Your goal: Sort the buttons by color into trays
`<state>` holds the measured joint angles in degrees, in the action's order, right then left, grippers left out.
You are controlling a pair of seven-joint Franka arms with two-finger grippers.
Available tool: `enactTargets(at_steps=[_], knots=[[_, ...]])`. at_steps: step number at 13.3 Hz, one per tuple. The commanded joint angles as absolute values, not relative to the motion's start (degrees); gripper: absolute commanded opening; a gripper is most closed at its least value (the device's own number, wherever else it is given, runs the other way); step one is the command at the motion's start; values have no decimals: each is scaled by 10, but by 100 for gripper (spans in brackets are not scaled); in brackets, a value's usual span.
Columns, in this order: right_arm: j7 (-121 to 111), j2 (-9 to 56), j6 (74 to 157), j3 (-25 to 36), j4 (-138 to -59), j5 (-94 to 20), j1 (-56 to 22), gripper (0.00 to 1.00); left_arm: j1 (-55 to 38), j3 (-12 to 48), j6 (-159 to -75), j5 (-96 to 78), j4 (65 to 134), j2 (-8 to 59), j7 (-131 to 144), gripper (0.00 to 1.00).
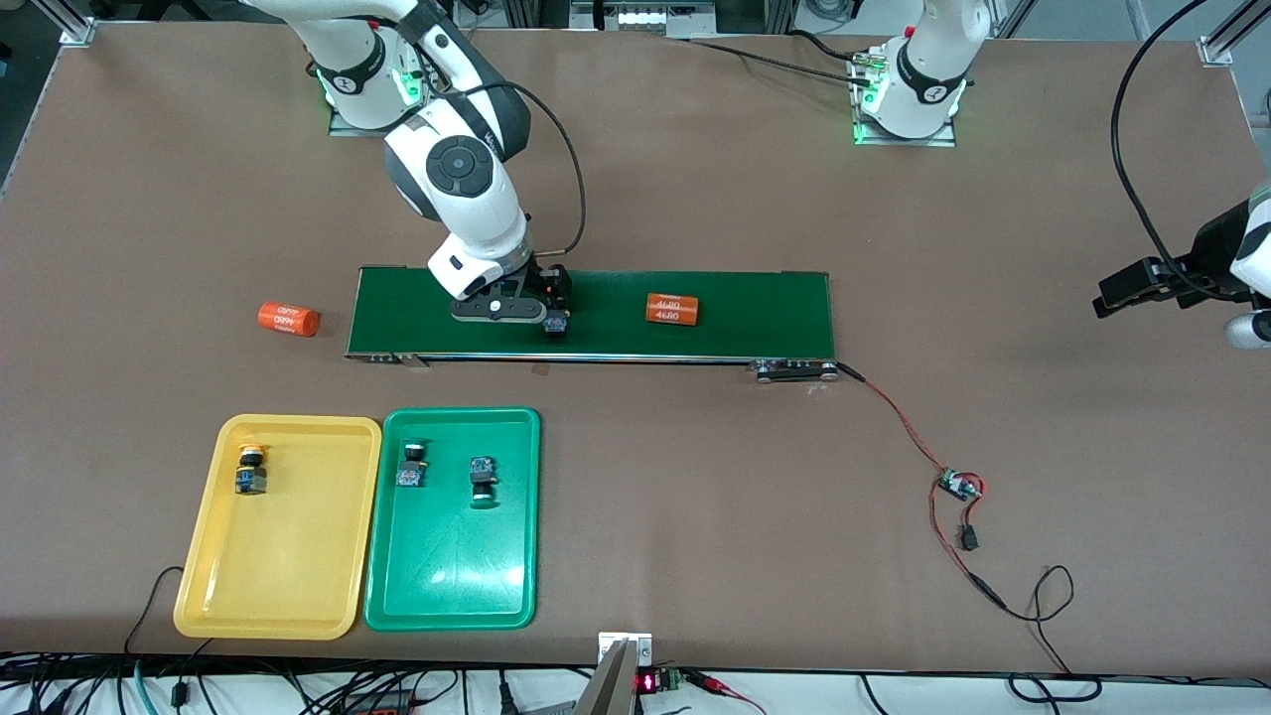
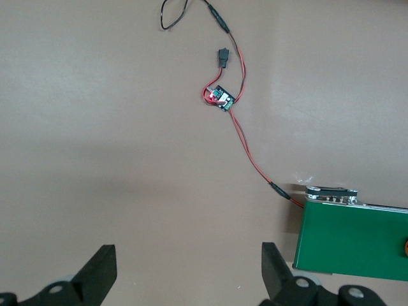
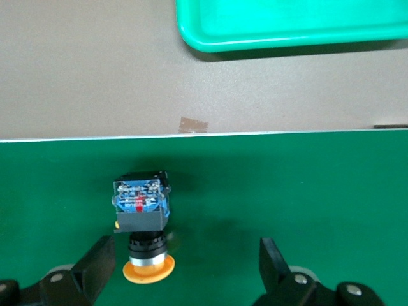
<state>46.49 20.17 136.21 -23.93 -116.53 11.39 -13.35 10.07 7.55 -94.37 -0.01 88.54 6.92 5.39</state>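
Yellow-capped button [image 3: 141, 220] lies on its side on the conveyor belt [image 1: 735, 318], between your right gripper's [image 3: 185, 268] spread fingers. It looks light and rigid; pinch the square body, since the round cap may roll. Left gripper [image 2: 188, 271] waits open over bare table [image 2: 95, 159].

Yellow-capped button [image 3: 141, 223] on green belt [image 3: 287, 204], open right end effector [image 3: 185, 268] above

The orange cylinder [image 1: 673, 309] on the conveyor belt [image 1: 755, 316] reads "4680". The print on the other orange cylinder [image 1: 288, 319] is illegible.
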Motion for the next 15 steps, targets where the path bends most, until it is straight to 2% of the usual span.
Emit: enactTargets(at_steps=[1, 9, 10, 13, 15], knots=[[483, 211, 1368, -238, -1159, 123, -136, 100, 103, 78, -924, -3, 876, 62, 41, 100], [504, 246, 1395, -236, -1160, 124, -137, 100, 97, 83, -916, -4, 875, 62, 41, 100], [504, 249, 1397, -234, -1160, 127, -137, 97, 97, 83, -915, -4, 875, 62, 44, 100], [502, 257, 1399, -229, -1159, 156, -136, 59, 99, 81, -917, -4, 875, 63, 45, 100], [500, 258, 1399, -229, -1159, 157, -136, 30, 99, 81, -911, -4, 876, 62, 46, 100]])
